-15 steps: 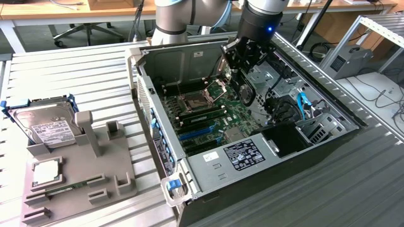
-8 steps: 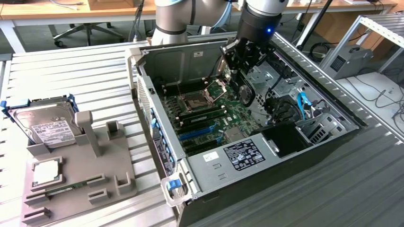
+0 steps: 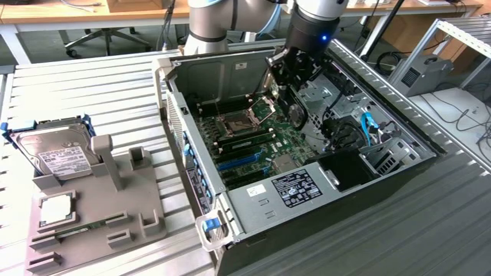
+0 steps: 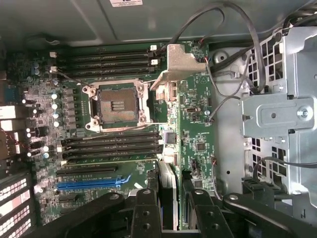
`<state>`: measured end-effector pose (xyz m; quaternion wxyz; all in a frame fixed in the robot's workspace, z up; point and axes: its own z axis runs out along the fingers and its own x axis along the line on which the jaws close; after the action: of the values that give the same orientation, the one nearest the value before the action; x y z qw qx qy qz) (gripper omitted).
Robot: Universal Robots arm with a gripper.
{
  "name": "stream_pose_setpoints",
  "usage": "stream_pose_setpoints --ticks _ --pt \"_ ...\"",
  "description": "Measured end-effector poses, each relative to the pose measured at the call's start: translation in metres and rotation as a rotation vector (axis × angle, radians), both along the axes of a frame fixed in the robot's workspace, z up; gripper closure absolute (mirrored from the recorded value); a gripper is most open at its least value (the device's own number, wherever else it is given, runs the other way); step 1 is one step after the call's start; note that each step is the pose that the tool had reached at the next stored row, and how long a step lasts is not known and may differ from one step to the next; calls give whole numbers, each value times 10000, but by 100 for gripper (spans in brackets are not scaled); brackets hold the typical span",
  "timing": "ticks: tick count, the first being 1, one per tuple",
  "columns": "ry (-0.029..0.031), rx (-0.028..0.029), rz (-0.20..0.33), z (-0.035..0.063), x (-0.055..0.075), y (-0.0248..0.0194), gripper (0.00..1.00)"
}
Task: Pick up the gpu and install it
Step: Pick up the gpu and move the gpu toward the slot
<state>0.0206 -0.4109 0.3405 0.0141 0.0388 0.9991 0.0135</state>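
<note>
- Mid-install, by the look of it: pick-up done, seating not yet done.
- Gripping the gpu in the end effector, with the black fingers closed against the two faces of the card. Seen edge-on in the wrist view as a pale strip between them.
- Holding it upright inside the open computer case, above the green motherboard. Apparently clear of the board and in no slot.
- Hanging close to the CPU socket and its raised silver retention plate. Just off the end of the blue expansion slot and the black slot beside it, not over either.
- Judging from the wrist view, lying crosswise to those slots rather than along them, though hard to be sure from the edge alone.
- For seating, probably needed:
  - turning the card into line with a slot, with the bracket end toward the case's rear wall
  - centring the lower edge over the slot's length
  - coming down square and pressing evenly.
- Worth minding on the way: the retention plate standing proud of the board, and the loose cables by the drive cage, both near enough to snag a corner.
- Well apart at the exterior view's left, on the slatted worktop: a hard drive standing in a grey fixture, not part of this step.
</note>
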Motion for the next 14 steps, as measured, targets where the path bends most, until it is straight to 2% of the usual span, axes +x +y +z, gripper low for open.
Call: stream_pose_setpoints --ticks 14 --pt "1 -2 0 -15 -238 1 71"
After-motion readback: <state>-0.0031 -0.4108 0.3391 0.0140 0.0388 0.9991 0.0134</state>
